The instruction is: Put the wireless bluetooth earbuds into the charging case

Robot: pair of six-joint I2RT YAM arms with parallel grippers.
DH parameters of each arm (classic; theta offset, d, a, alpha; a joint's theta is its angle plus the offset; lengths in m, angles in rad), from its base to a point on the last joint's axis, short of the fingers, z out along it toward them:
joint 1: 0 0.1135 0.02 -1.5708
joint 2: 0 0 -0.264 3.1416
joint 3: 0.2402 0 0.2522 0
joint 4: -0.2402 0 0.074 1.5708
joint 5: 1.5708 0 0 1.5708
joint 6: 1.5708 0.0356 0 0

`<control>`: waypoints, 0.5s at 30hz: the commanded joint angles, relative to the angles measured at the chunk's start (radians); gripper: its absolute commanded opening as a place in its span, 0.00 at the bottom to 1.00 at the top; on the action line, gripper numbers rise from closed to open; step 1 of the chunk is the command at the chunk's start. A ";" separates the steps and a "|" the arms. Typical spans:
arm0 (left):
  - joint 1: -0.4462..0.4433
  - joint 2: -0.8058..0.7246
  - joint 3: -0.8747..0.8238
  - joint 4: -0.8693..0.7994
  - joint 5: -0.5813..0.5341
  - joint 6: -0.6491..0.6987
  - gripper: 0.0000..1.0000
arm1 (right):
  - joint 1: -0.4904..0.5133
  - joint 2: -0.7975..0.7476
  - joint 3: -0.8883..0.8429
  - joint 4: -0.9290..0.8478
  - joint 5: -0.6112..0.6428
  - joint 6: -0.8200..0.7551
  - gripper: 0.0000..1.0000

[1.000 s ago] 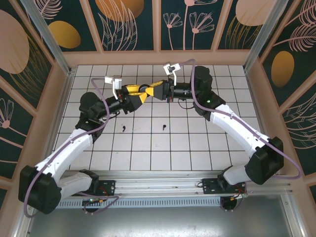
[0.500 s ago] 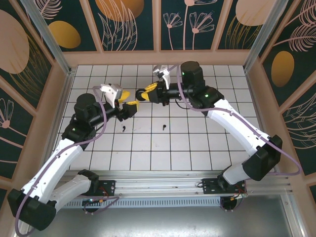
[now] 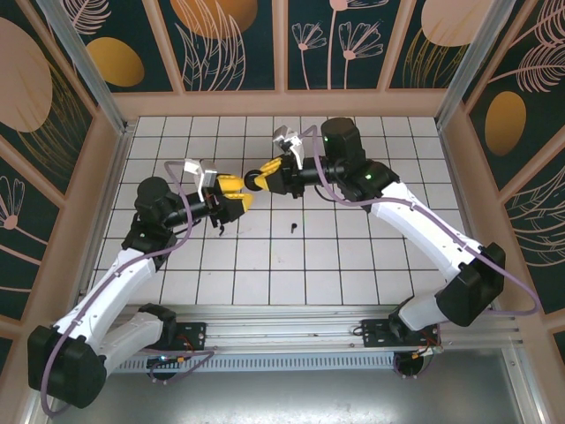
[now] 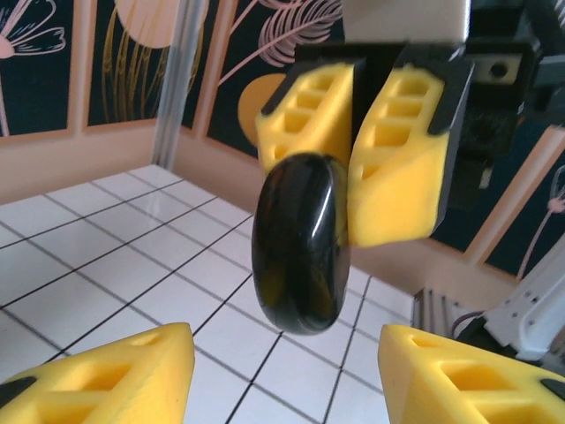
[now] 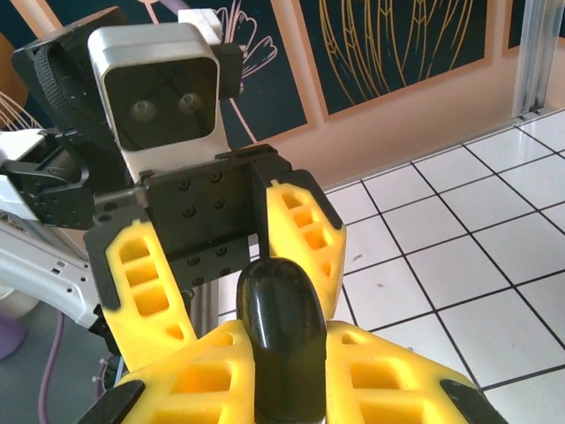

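My right gripper (image 3: pixel 259 179) is shut on the charging case (image 5: pixel 281 336), a glossy black round puck held edge-up above the tiles. It hangs from the right fingers (image 4: pixel 402 168) as a dark oval (image 4: pixel 300 243). My left gripper (image 3: pixel 240 196) faces it, open, its yellow fingertips (image 4: pixel 132 371) spread wide just below and short of the case. From the right wrist, the left gripper's fingers (image 5: pixel 300 238) stand behind the case on either side. One black earbud (image 3: pixel 293 229) lies on the white tiles in front of the grippers. A second small dark speck (image 3: pixel 221 230) lies under the left gripper.
The white tiled floor (image 3: pixel 353 256) is ringed by low wooden walls with dark floral panels (image 3: pixel 229 44). Both arms reach up to the middle of the back half. A metal rail (image 3: pixel 282 318) with the arm bases runs along the near edge.
The left gripper pulled away to the left, then came back close to the right gripper and narrowed a little. The right gripper kept hold of the case and shifted slightly left.
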 commanded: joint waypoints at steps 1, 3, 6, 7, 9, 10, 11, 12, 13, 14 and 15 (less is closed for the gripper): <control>0.007 0.013 -0.015 0.206 0.068 -0.126 0.56 | 0.005 -0.054 -0.045 0.104 -0.051 0.032 0.09; 0.007 0.024 -0.020 0.243 0.070 -0.151 0.56 | 0.002 -0.065 -0.068 0.149 -0.065 0.055 0.09; 0.007 0.039 -0.016 0.271 0.075 -0.172 0.55 | 0.003 -0.068 -0.080 0.177 -0.074 0.077 0.08; 0.007 0.045 -0.015 0.280 0.079 -0.179 0.55 | 0.003 -0.067 -0.081 0.184 -0.075 0.084 0.08; 0.007 0.058 -0.013 0.289 0.089 -0.187 0.56 | 0.003 -0.067 -0.085 0.198 -0.079 0.099 0.08; 0.007 0.063 -0.013 0.290 0.092 -0.190 0.56 | 0.004 -0.067 -0.088 0.211 -0.084 0.109 0.08; 0.008 0.070 -0.011 0.288 0.095 -0.192 0.56 | 0.004 -0.067 -0.091 0.227 -0.091 0.122 0.08; 0.008 0.073 -0.010 0.289 0.099 -0.194 0.55 | 0.004 -0.067 -0.095 0.242 -0.097 0.134 0.08; 0.008 0.077 -0.012 0.291 0.102 -0.194 0.55 | 0.005 -0.066 -0.099 0.260 -0.103 0.147 0.08; 0.007 0.077 -0.013 0.294 0.102 -0.194 0.54 | 0.005 -0.065 -0.100 0.274 -0.107 0.158 0.08; 0.007 0.078 -0.013 0.296 0.100 -0.195 0.54 | 0.005 -0.064 -0.101 0.283 -0.108 0.165 0.08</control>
